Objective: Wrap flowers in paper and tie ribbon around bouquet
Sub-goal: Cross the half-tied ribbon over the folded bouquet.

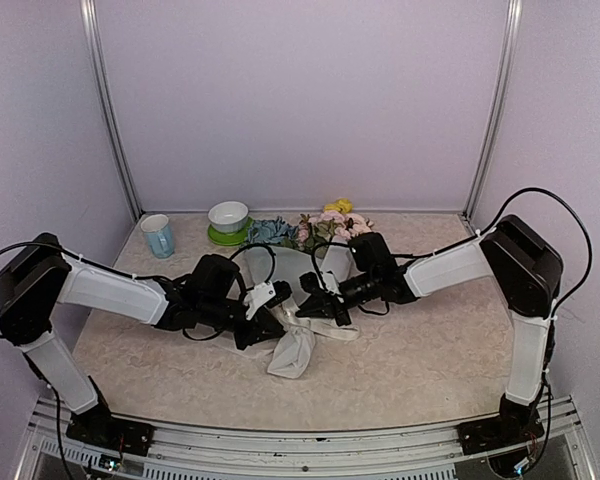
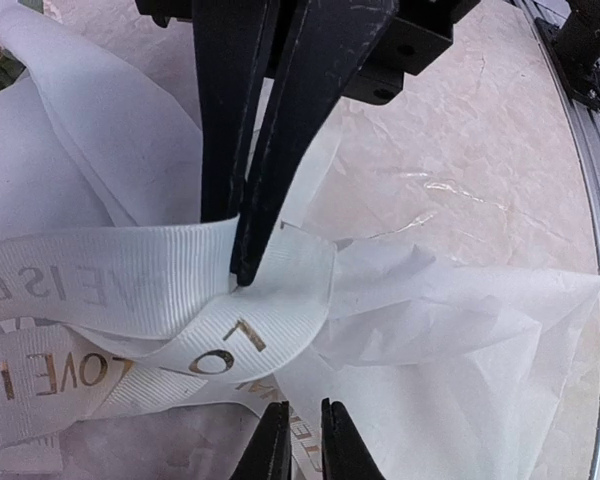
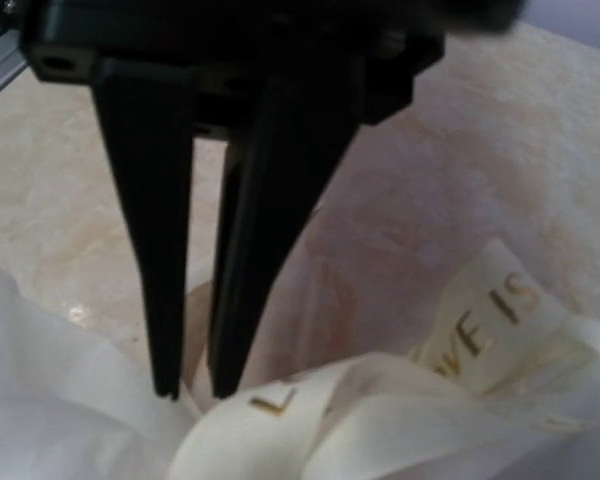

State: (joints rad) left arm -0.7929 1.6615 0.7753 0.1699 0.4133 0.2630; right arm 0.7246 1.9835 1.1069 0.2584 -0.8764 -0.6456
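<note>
Two arms reach inward in the top external view and meet over the bouquet, which lies on the table. Its flowers, pink, yellow and blue, point to the far edge, and the paper tail points toward the arm bases. The left tool and right tool sit close together at the narrow waist, where the ribbon trails to the right. A blue cup and a white bowl on a green saucer stand at the back left. Neither tool's state can be read from here.

The left wrist view settles one of them. The right tool has its fingers converged to a point, pinching a fold of the ribbon, whose gold lettering reads "LOVE IS". Crumpled paper spreads beneath, with bare table beyond. The left tool pokes in at the bottom edge, tips nearly together.

The right wrist view shows the left tool with its fingers drawn in to a thin slit, tips down on the paper just beside the ribbon. Whether it pinches anything cannot be told.
</note>
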